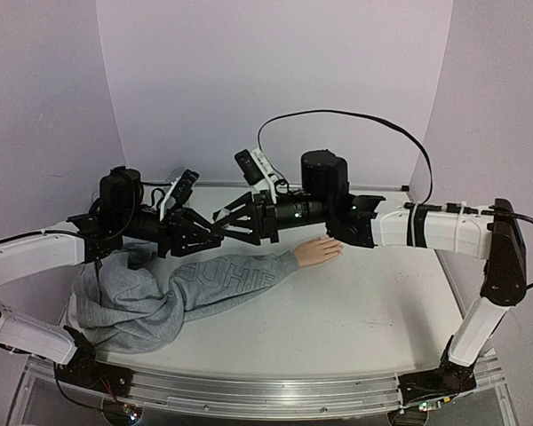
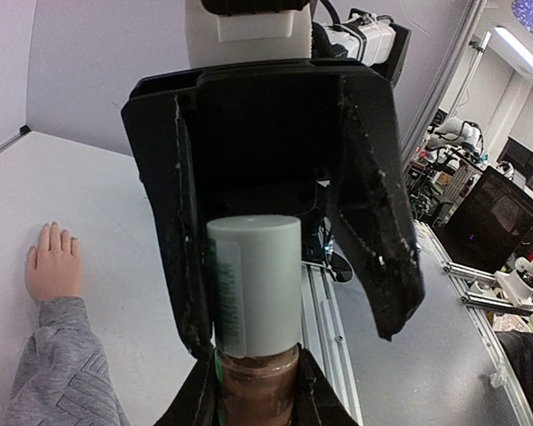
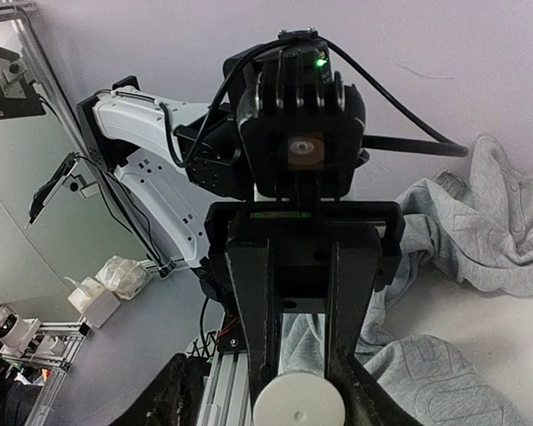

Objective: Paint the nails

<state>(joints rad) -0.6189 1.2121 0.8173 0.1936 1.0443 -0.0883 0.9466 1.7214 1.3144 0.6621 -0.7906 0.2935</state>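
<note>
The peach mannequin hand (image 1: 318,251) lies palm down on the white table at the end of a grey sweatshirt sleeve (image 1: 235,277). It also shows in the left wrist view (image 2: 53,271), with tiny nails (image 2: 53,227) at the fingertips. My left gripper (image 1: 206,236) (image 2: 253,399) is shut on a brown polish bottle (image 2: 256,382) with a pale cylindrical cap (image 2: 256,284) (image 3: 299,401). My right gripper (image 1: 227,219) (image 2: 293,337) faces it, open around the cap. One finger (image 2: 185,266) lies against the cap. The other (image 2: 382,248) stands apart. Both grippers are left of the hand, above the sleeve.
The bunched grey sweatshirt body (image 1: 124,297) lies at the table's front left. A metal rail (image 1: 249,386) runs along the near edge. Pale walls close the back and sides.
</note>
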